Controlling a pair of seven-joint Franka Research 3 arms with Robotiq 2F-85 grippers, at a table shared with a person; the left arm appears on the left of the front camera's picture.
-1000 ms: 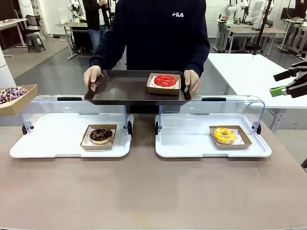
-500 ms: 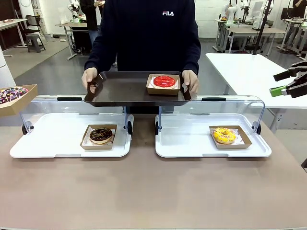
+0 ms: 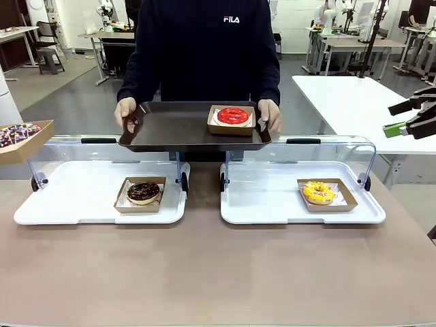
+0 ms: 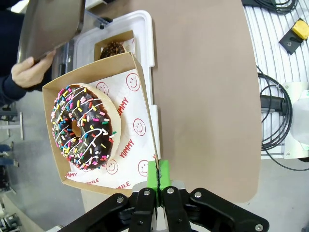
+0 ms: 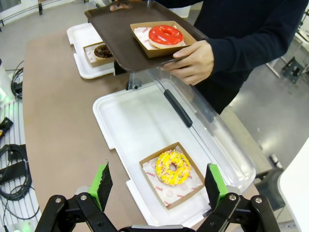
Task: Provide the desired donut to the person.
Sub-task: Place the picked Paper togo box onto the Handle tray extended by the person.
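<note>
The tabletop [image 3: 204, 272] was a plain brown surface, and two white display trays sat side by side across its far half, each with a clear hinged cover tipped back. The left tray [image 3: 82, 197] held a chocolate donut [image 3: 143, 191] in a small cardboard box; the right tray [image 3: 272, 201] held a yellow sprinkled donut [image 3: 318, 192] in a box of the same kind.

Beyond the trays stood the person [image 3: 204, 48] in a dark sweatshirt, both hands gripping a dark serving tray [image 3: 170, 129] held above the covers. On its right part lay a red glazed donut [image 3: 234, 115] in a cardboard box.

The left end effector [image 4: 158, 180] had its green pads pressed together on the wall of a cardboard box [image 4: 140, 92] — inside it lay a chocolate donut with rainbow sprinkles [image 4: 84, 126] on printed paper, held off the table's left edge. The right end effector [image 5: 157, 186] hung off to the right, beyond the right tray's right end, with its fingers spread wide apart, gripping nothing.

The room behind was a grey-floored workshop — white tables and desks stood well apart from the brown tabletop, and a white table [image 3: 354, 102] ran along the right side.
</note>
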